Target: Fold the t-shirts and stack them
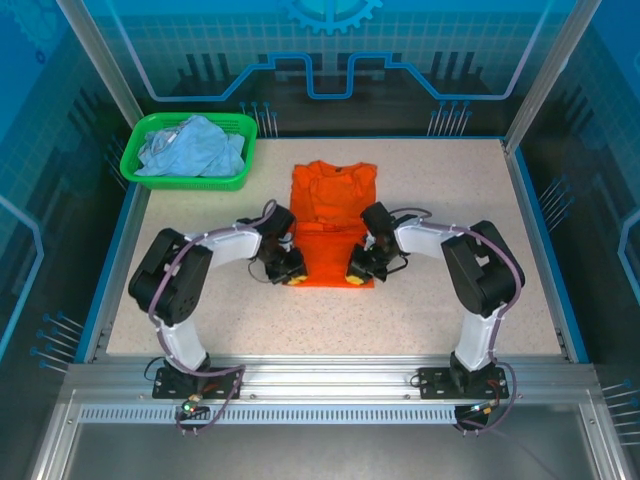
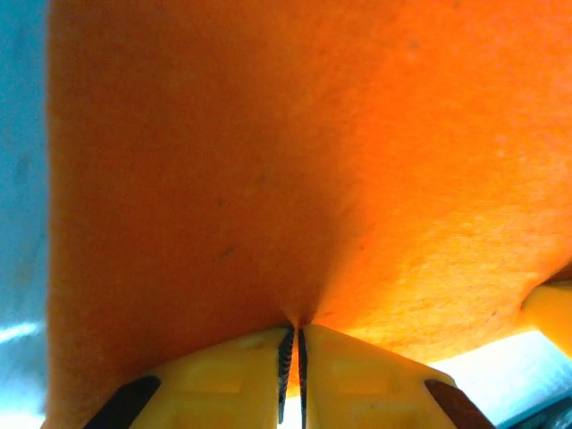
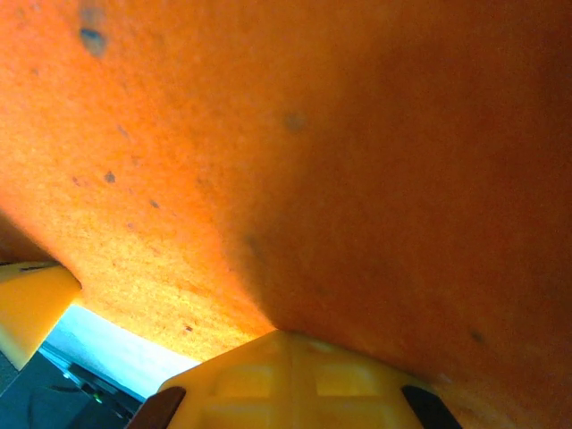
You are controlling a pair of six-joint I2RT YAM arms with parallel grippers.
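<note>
The orange t-shirt lies flat in the middle of the table, neck toward the back. My left gripper is at its near left corner and my right gripper at its near right corner. In the left wrist view the yellow jaws of the left gripper pinch orange cloth that hangs in front of the camera. In the right wrist view the right gripper is shut with orange cloth draped right against its tips. The pale blue t-shirt lies crumpled in the green basket.
The green plastic basket stands at the back left corner of the table. Bare speckled tabletop spreads to both sides of the orange shirt and in front of it. Metal posts and blue panels enclose the table.
</note>
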